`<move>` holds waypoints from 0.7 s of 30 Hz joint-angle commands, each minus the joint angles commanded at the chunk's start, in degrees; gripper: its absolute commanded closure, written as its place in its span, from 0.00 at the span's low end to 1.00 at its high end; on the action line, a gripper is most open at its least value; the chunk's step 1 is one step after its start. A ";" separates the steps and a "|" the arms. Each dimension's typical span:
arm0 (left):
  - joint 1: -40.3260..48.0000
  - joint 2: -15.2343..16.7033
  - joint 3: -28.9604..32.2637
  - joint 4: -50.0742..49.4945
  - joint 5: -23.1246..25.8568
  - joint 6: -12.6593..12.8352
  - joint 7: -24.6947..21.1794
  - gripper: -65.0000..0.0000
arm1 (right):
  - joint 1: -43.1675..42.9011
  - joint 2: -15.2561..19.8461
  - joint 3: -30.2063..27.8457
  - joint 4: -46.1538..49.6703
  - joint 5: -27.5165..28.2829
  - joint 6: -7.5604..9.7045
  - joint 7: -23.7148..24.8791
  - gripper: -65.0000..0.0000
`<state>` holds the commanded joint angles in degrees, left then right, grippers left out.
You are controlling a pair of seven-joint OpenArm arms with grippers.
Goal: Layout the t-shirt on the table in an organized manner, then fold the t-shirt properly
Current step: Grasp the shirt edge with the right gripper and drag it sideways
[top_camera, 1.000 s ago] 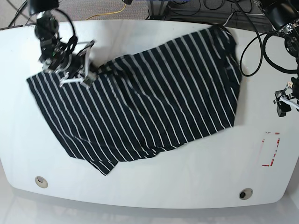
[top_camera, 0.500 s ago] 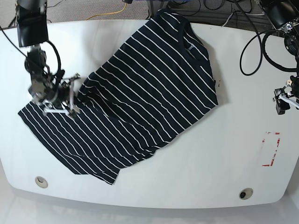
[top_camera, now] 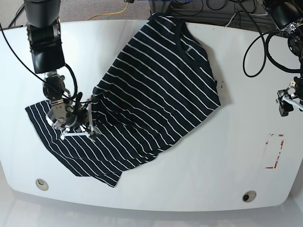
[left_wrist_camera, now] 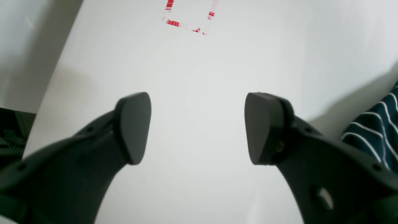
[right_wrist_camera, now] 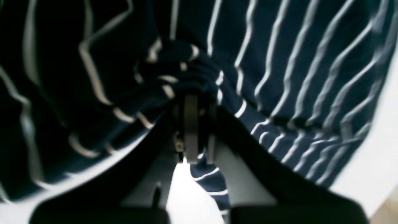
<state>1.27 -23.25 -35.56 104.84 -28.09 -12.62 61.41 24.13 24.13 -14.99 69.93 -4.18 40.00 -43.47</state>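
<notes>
The black t-shirt (top_camera: 151,90) with thin white stripes lies slantwise on the white table (top_camera: 199,175), running from the back edge down to the front left. Its dark neckline (top_camera: 189,47) shows near the back. My right gripper (top_camera: 75,126) sits on the shirt's left part, shut on a bunched fold of the t-shirt (right_wrist_camera: 186,71). Near the table's right edge my left gripper (top_camera: 286,102) hovers away from the cloth. In the left wrist view the left gripper (left_wrist_camera: 199,127) is open over bare table, with a shirt corner (left_wrist_camera: 376,130) at the right.
A small red rectangular marking (top_camera: 274,151) lies at the front right, also seen ahead of the left gripper as the red marking (left_wrist_camera: 186,18). Two round holes (top_camera: 41,184) (top_camera: 248,196) sit along the front edge. Cables (top_camera: 265,52) hang over the back right.
My right gripper moved toward the front and a little to the right, dragging the shirt's left part with it. The shirt's far end swung to the back edge. The left arm stayed still.
</notes>
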 joint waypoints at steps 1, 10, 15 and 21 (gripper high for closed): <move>0.18 0.00 0.00 0.35 0.00 -0.09 0.00 0.31 | 0.00 0.00 0.09 0.00 -0.62 0.00 0.00 0.96; 0.35 0.09 0.79 0.97 -0.09 -6.15 0.00 0.31 | -2.55 1.67 2.73 2.02 -1.58 0.00 -0.18 0.85; 0.09 1.76 3.69 0.97 -0.18 -11.87 0.00 0.31 | -7.12 1.85 8.62 9.49 -2.02 0.00 -0.18 0.55; -1.85 4.31 9.05 0.97 -0.18 -13.89 0.00 0.30 | -12.75 1.76 14.95 18.73 -1.49 0.00 -0.26 0.08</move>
<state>-0.57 -18.95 -26.51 105.80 -28.26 -26.51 61.41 11.38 25.89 -0.04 88.66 -5.67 40.00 -43.74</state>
